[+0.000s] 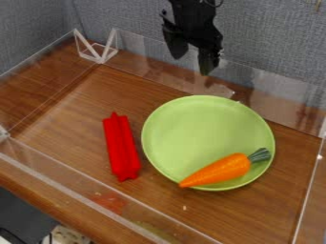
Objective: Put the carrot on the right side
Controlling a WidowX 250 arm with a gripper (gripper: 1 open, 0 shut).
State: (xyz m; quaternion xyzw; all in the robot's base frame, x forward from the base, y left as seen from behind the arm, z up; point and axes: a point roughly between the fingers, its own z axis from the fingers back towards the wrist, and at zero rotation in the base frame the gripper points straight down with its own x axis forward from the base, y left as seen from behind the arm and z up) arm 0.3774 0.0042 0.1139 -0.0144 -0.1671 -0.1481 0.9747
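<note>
Camera view: tapered orange toy carrot with green stem end [219, 171] lies on the round green plate [192, 124], toward its lower right edge. Black pincer [188, 59] is spread wide above the table's [71, 105] far side, apart from the carrot. Long red ridged bar [121, 147] rests left of the plate.

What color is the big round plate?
The plate is light green, and the camera view shows it best.
</note>
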